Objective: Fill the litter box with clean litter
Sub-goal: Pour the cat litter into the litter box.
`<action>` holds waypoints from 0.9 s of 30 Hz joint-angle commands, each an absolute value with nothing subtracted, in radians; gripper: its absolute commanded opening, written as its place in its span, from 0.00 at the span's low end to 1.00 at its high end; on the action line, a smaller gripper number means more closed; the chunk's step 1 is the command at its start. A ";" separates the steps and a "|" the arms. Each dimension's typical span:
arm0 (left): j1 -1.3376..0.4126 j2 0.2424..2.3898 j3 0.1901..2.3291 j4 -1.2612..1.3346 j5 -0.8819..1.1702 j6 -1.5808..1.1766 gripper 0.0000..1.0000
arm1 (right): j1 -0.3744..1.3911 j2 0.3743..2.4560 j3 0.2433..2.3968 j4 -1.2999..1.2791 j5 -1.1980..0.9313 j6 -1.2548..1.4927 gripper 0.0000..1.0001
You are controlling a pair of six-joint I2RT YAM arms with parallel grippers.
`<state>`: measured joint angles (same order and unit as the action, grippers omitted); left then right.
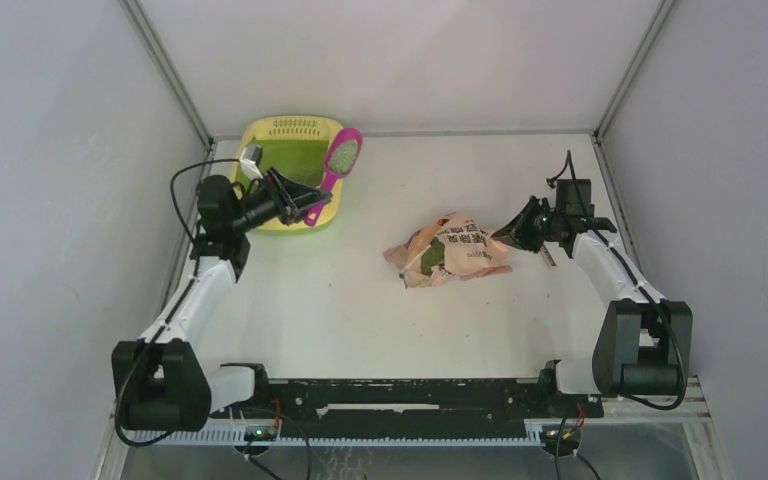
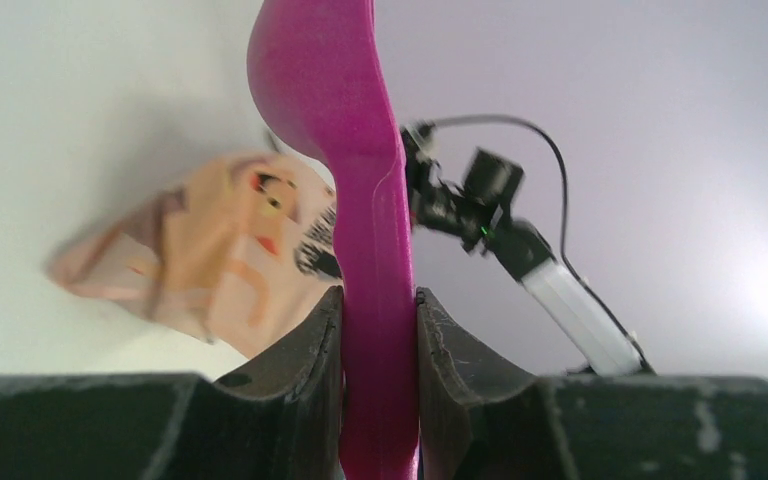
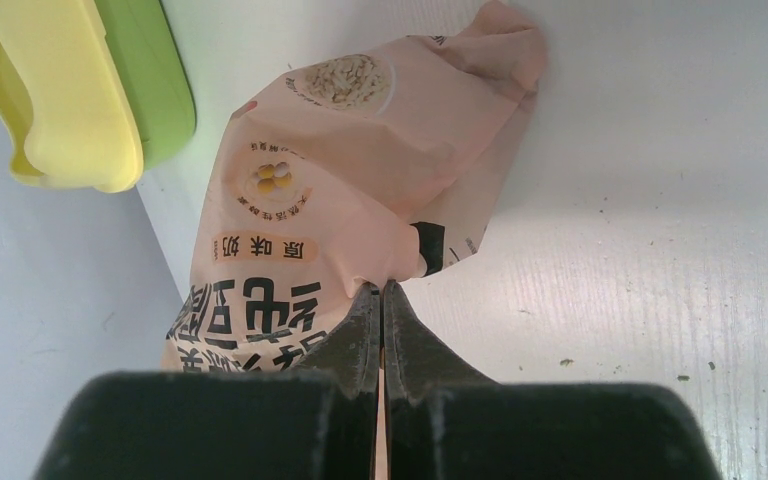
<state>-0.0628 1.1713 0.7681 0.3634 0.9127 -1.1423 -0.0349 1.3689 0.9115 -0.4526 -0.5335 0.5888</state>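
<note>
The pale yellow litter box (image 1: 295,126) with a green floor stands at the far left and shows again in the right wrist view (image 3: 60,90). My left gripper (image 1: 310,200) (image 2: 380,310) is shut on the handle of a magenta scoop (image 1: 332,175) (image 2: 375,250), held over the box's near right corner. The scoop's head carries grey-green clean litter (image 1: 341,156). The peach printed bag (image 1: 455,250) (image 3: 350,180) lies crumpled mid-table, with a green patch on it. My right gripper (image 1: 512,234) (image 3: 381,290) is shut on the bag's right edge.
Grey walls close in the table on the left, right and back. A few stray granules (image 3: 565,362) lie on the white tabletop near the bag. In the left wrist view the right arm (image 2: 500,225) shows beyond the scoop.
</note>
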 commanded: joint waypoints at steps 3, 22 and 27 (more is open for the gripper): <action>0.095 1.241 1.009 0.049 0.899 -0.913 0.00 | -0.028 1.343 0.915 -0.407 -0.546 0.595 0.00; 0.192 1.502 1.405 -0.629 0.381 -0.336 0.00 | -0.018 1.350 0.870 -0.365 -0.573 0.603 0.00; 0.175 1.540 1.488 -0.684 0.258 -0.288 0.00 | -0.019 1.361 0.870 -0.359 -0.576 0.598 0.00</action>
<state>0.1864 1.5372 1.3663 -0.6395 0.3912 -0.3828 -0.0299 1.3689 0.8757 -0.3996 -0.5556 0.5915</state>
